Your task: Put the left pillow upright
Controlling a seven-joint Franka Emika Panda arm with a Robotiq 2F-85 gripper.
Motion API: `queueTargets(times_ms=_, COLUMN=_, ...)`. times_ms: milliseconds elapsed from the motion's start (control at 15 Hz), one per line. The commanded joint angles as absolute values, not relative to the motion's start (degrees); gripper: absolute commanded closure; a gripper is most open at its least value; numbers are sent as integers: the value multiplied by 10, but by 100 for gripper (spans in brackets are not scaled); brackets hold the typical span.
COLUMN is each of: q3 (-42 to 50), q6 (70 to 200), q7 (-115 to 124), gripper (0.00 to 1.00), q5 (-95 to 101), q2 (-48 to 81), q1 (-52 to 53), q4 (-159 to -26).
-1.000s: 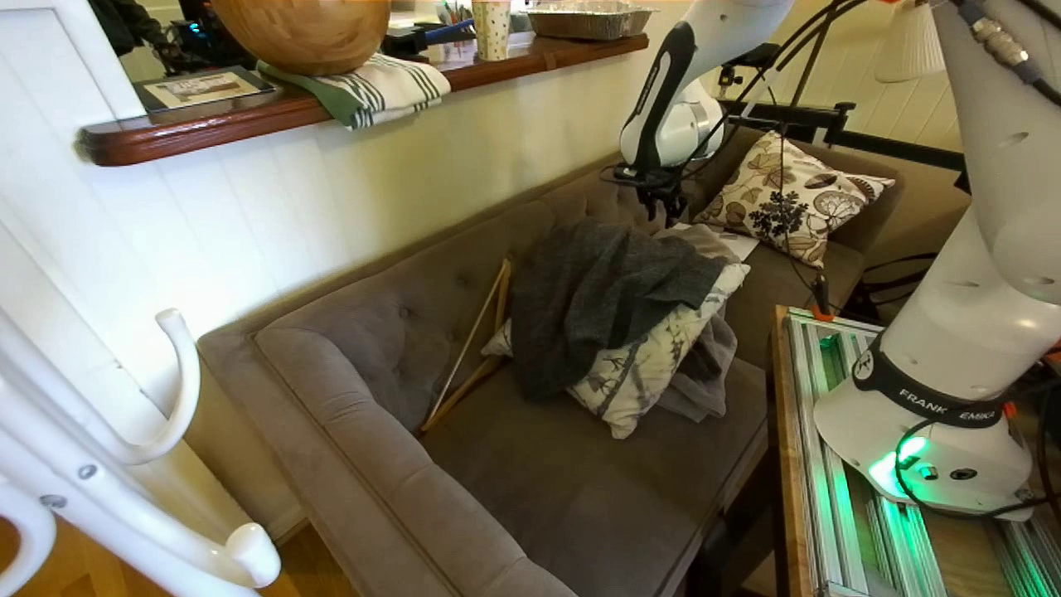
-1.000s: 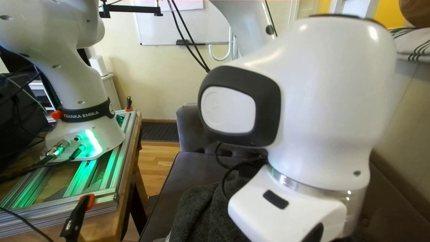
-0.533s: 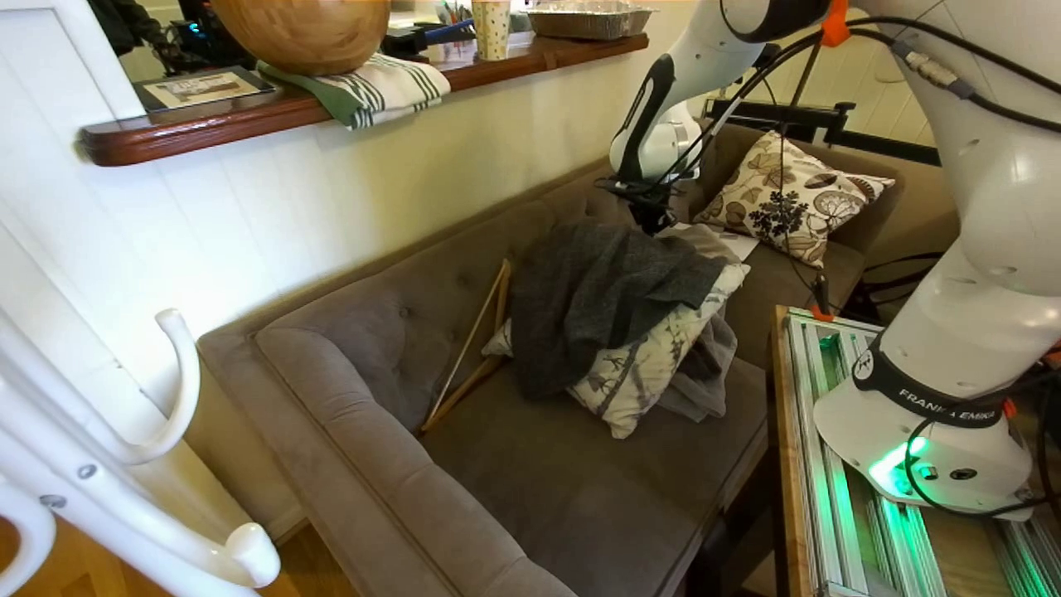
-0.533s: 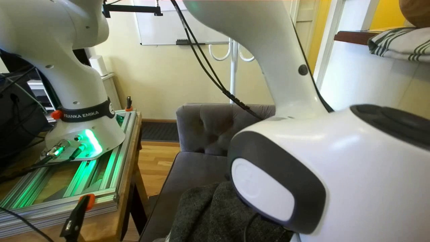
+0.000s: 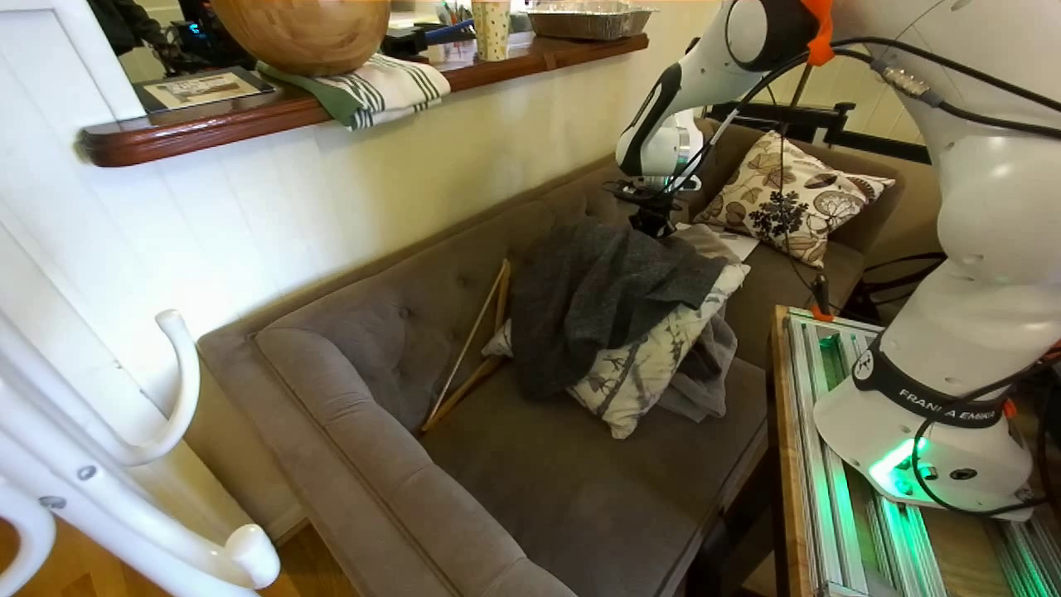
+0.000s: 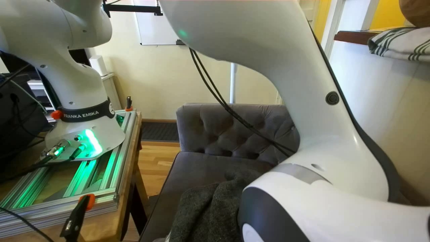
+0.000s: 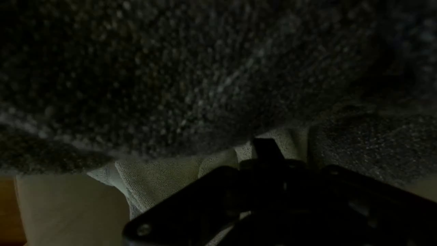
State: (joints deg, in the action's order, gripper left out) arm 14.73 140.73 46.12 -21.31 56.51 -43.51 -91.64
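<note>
currently the black gripper (image 5: 654, 225), jaws together, hangs beside dark grey fuzzy cloth (image 5: 605, 290) draped over the pale patterned fabric cushion (image 5: 659, 352).

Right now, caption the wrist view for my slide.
Claw in dim light, dark grey cloth filling the frame's top, paler fabric below.

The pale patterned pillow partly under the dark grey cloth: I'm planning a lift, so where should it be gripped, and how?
I'd likely pinch the pillow at its tapering corner, lowest in an exterior view, coming from the robot base side: that corner sticks out past the dark grey cloth, and the exposed edge faces that base.
</note>
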Motion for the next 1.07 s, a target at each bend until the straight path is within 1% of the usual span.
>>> queueTargets(times_ms=0, q3=136, q6=1377, q7=427, gripper=100, q5=-224, q2=607, q1=-436, q4=-870)
queueTargets(times_ms=200, q3=134, q6=1362, q7=426, gripper=100, q5=-221, q2=633, q1=-425, q4=-849)
queueTargets(times_ms=467, q3=112, q6=1284, q7=402, gripper=100, q5=-232, q2=633, q1=-435, q4=-829)
queueTargets(times_ms=733, q3=89, q6=1201, q7=328, gripper=100, q5=-250, q2=583, q1=-441, q4=-862)
queueTargets(times_ms=1000, q3=90, q6=1139, q7=254, gripper=100, q5=-244, q2=549, q1=-423, q4=-886)
